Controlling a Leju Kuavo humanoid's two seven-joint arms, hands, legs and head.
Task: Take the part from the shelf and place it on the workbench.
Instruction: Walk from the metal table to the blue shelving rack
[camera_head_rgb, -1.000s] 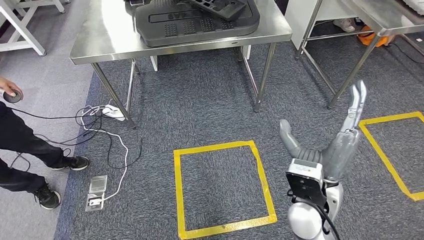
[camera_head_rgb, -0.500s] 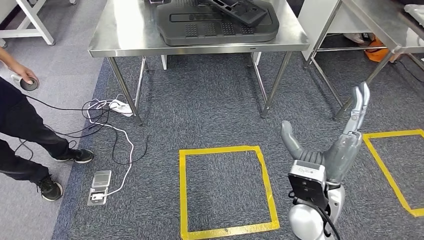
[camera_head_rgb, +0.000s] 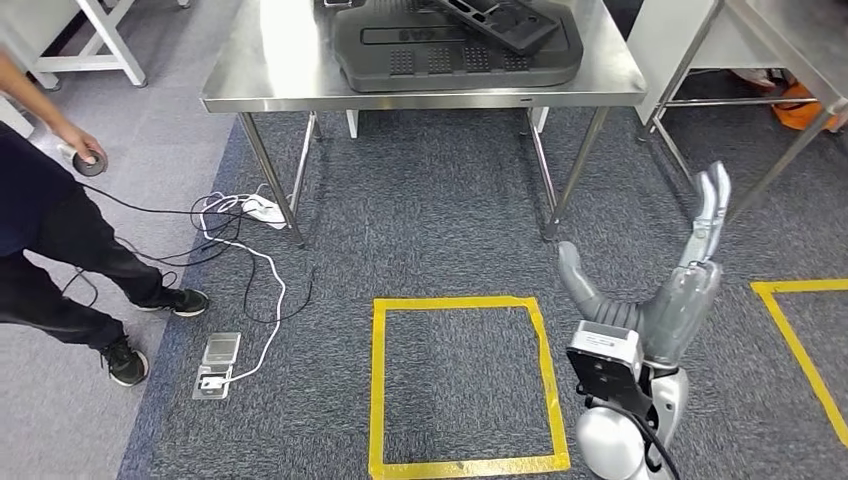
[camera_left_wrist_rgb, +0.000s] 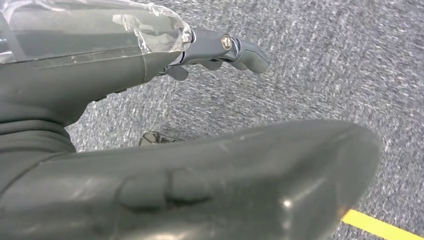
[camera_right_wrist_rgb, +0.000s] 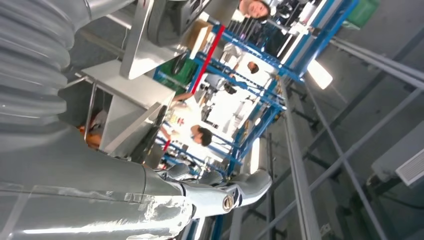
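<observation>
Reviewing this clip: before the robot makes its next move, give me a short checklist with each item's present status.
1. Right robot hand free to grasp: ok; it is raised with fingers extended and holds nothing.
2. Left robot hand free: cannot tell; its wrist view shows some fingers over carpet, nothing visibly held.
3. Steel workbench in view ahead: ok; a large black moulded tray already lies on it.
4. Floor toward the workbench: ok straight ahead; the loose cables lie off to the left near a table leg.
5. Person nearby: not ok; standing at the left edge, close to the cables.
6. Shelf and part located: cannot tell.
</observation>
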